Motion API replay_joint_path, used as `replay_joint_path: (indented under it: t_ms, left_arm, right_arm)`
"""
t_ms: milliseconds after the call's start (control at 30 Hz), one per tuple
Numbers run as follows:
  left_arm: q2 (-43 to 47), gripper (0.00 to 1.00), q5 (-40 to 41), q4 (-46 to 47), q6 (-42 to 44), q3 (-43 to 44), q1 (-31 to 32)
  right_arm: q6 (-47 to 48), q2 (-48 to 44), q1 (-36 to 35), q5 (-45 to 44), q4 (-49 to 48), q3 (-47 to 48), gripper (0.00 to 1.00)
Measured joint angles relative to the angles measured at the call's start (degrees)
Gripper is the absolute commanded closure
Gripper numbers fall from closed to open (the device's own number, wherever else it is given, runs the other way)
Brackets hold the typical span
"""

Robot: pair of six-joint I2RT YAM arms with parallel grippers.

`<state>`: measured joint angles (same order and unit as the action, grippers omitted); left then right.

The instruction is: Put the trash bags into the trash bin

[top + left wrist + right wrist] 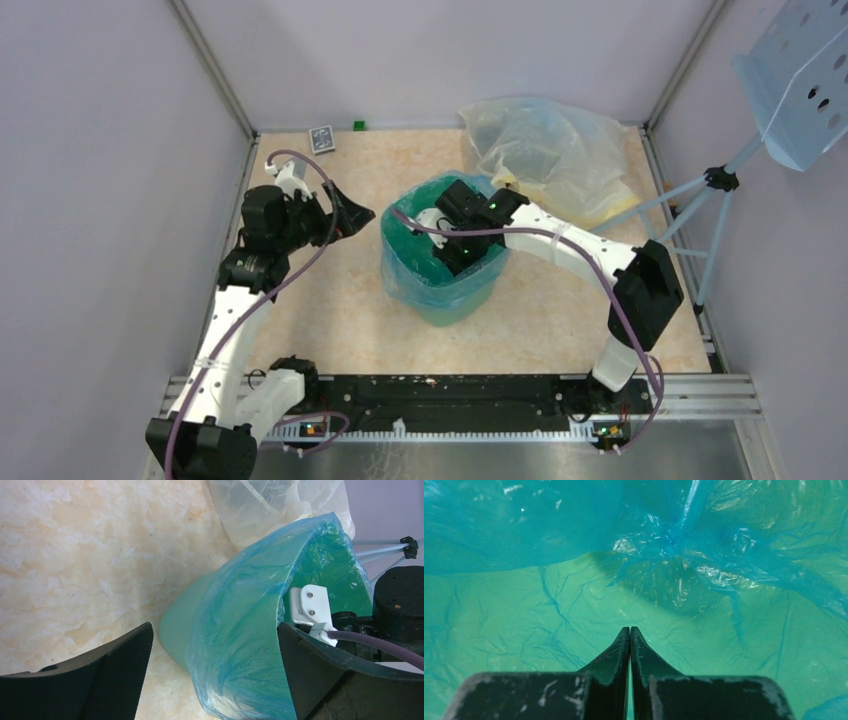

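The mint-green trash bin (462, 308) stands mid-table with the blue trash bag (405, 280) lining it and draped over its rim. My right gripper (455, 262) reaches down inside the bin. In the right wrist view it (630, 629) is shut with nothing between the jaws, just above the crinkled bag (684, 570) on the bin's inside. My left gripper (352, 212) is open, left of the bin. In the left wrist view its jaws (215, 630) frame the bin's side (182, 615) and the bag's overhang (240, 650) without touching them.
A larger clear yellowish plastic bag (545, 150) lies behind the bin at the back right. A pale-blue perforated panel (800, 80) on a tripod (715, 180) stands at the table's right edge. A small card box (321, 138) and a green block (358, 125) sit at the back edge.
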<state>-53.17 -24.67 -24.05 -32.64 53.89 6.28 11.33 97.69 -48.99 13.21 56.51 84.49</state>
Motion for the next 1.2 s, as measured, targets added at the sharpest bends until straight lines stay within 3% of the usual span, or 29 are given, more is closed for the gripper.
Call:
replay_joint_path:
  t_ms: [1200]
  left_arm:
    - [0.6,0.01,-2.8,0.0,-0.2,-5.3,0.0]
  right_arm:
    - [-2.7,14.0,1.7,3.0,-7.6,-7.9,1.00]
